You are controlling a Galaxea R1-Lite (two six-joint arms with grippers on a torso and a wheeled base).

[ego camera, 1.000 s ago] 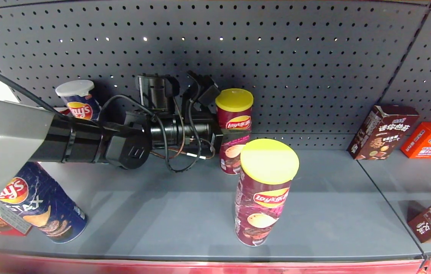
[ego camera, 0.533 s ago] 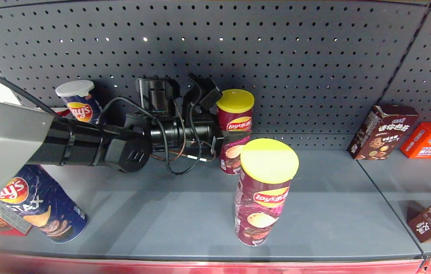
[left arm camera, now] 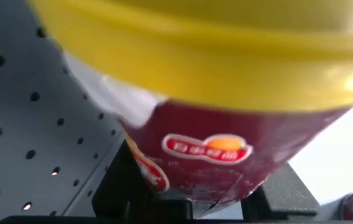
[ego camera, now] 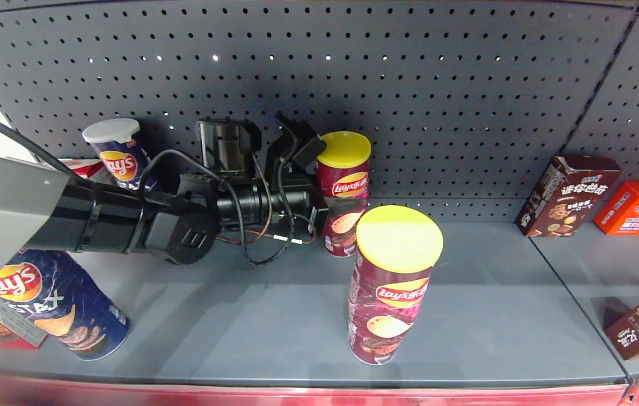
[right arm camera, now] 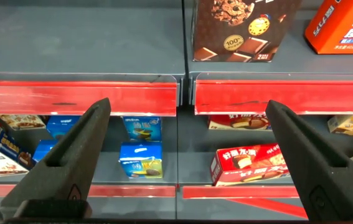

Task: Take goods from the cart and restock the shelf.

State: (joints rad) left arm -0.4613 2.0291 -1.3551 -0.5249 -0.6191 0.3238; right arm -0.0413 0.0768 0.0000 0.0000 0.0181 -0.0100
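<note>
Finishing a placement, by the look of it: left gripper (ego camera: 335, 204) has its fingers (left arm camera: 117, 193) loosening on the mid-body of a maroon can (ego camera: 344, 189) with a yellow lid (ego camera: 344, 148), at the back of the shelf (ego camera: 251, 321), close to the pegboard (ego camera: 409, 73) behind them. Can base is at or just above the shelf deck, can't tell which; the can leans slightly, so I'd judge it not seated yet. Done so far, judging from the layout: a matching front can (ego camera: 392, 282) stands upright forward of the fingers toward the shelf lip and a little to their right, apart from the held one. A small blue can (ego camera: 119, 151) sits in the back row well to the left of the fingers, past the wrist; a large blue can (ego camera: 62, 307) is front-left, below the forearm. Chocolate boxes (ego camera: 567, 194) are well to the right of the fingers. Left to do, my estimate: settle the can upright, finish letting go, back the arm out, then fetch more from the cart; how much remains there I can't tell. Pose: left arm comes in from the left, forearm roughly level across the shelf, fingers opening sideways on the can, cables looping under the wrist. Right gripper (right arm camera: 187, 106) has its fingers spread wide with nothing between them, facing the lower shelves' red price rails (right arm camera: 76, 96).
</note>
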